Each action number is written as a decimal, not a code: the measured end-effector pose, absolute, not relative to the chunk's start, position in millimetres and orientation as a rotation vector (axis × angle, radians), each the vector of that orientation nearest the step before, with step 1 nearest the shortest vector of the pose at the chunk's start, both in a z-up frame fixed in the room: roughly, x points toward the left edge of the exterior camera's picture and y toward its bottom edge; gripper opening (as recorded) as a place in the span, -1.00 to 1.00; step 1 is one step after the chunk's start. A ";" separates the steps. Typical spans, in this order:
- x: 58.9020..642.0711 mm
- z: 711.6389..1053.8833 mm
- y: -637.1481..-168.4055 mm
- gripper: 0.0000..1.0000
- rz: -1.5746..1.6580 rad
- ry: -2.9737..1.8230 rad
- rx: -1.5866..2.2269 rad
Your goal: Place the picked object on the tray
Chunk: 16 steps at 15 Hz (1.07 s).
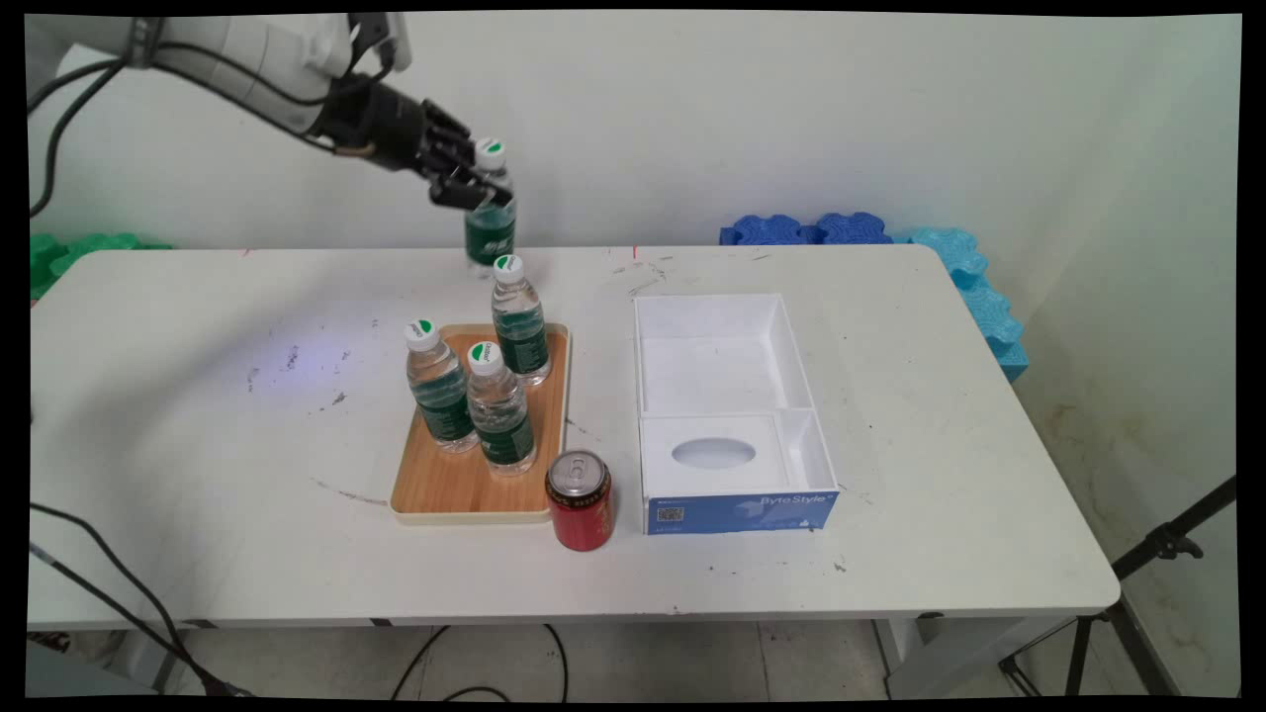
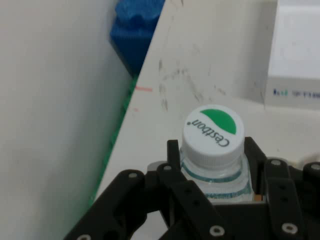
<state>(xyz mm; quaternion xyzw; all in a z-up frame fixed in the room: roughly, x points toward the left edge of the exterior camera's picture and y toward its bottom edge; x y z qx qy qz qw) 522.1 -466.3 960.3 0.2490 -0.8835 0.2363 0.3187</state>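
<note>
Though aloft, hand (image 1: 473, 188) around bottle (image 1: 490, 229)

Wooden tray (image 1: 465, 494) bearing three bottles (image 1: 499, 420); red can (image 1: 580, 500); white box (image 1: 727, 410); blue foam (image 1: 964, 272).

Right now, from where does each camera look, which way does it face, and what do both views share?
Main view: stands above the table's near side, looks down across the white table toward the wall; shows the arm and the gripper shut on a water bottle.
Hand view: sits on the hand, looks along the gripper over the bottle's cap to the table's far edge.
Shared: the held bottle, the white box, the blue foam.
</note>
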 end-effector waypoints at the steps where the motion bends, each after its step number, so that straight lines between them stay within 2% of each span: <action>1: 527.0 955.7 -461.3 -1.00 0.611 -2.333 0.665; 8: 542.6 921.8 -425.3 -1.00 0.486 -2.327 0.701; 16: 547.2 894.1 -413.6 -1.00 0.429 -2.282 0.709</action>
